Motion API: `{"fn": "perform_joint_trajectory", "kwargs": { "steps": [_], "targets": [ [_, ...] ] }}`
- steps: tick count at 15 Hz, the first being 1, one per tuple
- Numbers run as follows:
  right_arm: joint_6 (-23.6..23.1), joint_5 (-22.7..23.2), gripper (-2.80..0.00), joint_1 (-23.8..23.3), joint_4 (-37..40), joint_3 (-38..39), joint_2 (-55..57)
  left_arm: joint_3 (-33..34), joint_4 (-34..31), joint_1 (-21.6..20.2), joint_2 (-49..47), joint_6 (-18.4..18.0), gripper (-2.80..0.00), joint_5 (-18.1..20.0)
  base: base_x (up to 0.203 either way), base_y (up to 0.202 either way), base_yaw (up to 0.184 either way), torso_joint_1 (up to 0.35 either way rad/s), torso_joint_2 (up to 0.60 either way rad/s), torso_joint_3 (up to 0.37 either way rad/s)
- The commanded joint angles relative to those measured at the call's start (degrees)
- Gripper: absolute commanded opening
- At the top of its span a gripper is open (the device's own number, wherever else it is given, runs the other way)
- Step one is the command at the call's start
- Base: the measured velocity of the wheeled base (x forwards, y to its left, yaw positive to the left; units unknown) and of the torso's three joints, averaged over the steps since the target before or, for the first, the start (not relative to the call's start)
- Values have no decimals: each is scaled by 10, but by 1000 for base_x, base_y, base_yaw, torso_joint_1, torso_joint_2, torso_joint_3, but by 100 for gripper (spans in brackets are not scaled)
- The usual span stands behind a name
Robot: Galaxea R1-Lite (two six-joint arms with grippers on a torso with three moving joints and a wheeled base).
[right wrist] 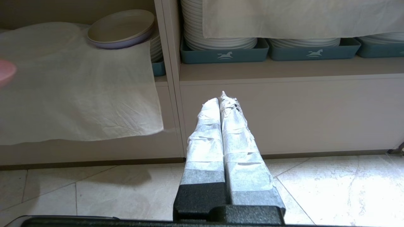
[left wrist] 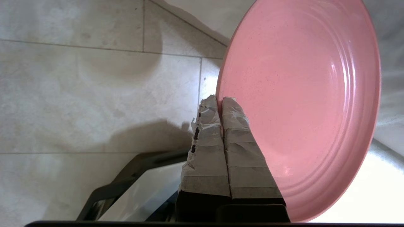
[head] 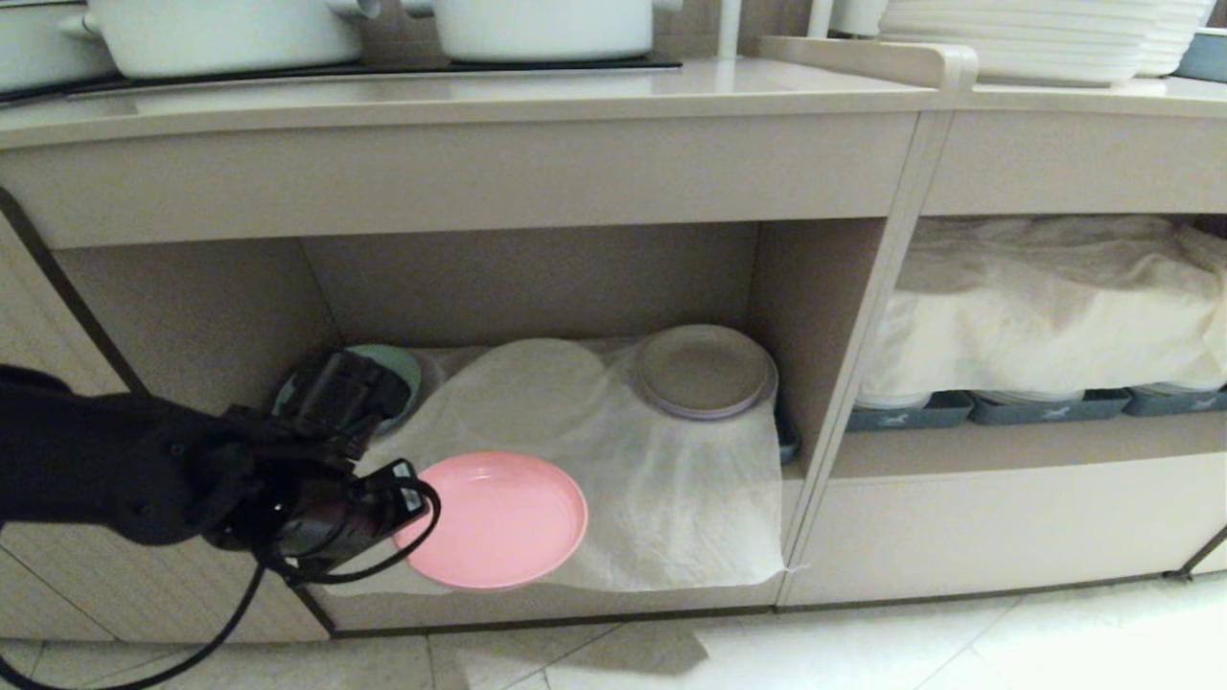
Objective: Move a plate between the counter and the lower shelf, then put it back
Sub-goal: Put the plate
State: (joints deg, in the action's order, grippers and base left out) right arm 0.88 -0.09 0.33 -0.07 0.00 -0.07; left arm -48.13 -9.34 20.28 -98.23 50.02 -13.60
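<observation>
We see the left gripper (left wrist: 220, 100) clamped on the rim of the pink plate (head: 498, 517), jaws pinched tight on its edge in the left wrist view. Plate sits at the front of the lower shelf (head: 240, 316), over the white cloth (head: 671, 479), its near edge about at the shelf lip; from the head view we can't tell for sure if it rests on the cloth or hangs just above it. Left arm comes in from the left, low, in front of the cabinet. Behind it a green plate (head: 403, 369) at the back left, mostly hidden by the wrist. Beige-grey plate (head: 705, 372) at the back right on the cloth. The counter (head: 479, 96) above carries white pots (head: 546, 27). Right gripper (right wrist: 221, 101) is parked low over the floor tiles (right wrist: 331, 189), fingers pressed together holding nothing, pointing at the cabinet base below the grey trays (right wrist: 224, 54) with white plate stacks.
</observation>
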Motion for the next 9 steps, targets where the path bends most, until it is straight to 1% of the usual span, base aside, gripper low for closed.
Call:
{"fn": "perform_joint_trajectory", "kwargs": {
  "steps": [1, 6, 9],
  "targets": [
    [0, 0, -280, 0, 0, 0, 1, 46, -1, 3, 70, 3, -280, -2, 0, 0, 0, 0, 0, 0],
    [0, 0, -280, 0, 0, -1, 1, 132, -2, 4, 158, 2, -280, 2, 0, 0, 0, 0, 0, 0],
    [0, 0, -280, 0, 0, 0, 1, 169, -2, 4, 207, 2, -280, 22, 0, 0, 0, 0, 0, 0]
  ]
}}
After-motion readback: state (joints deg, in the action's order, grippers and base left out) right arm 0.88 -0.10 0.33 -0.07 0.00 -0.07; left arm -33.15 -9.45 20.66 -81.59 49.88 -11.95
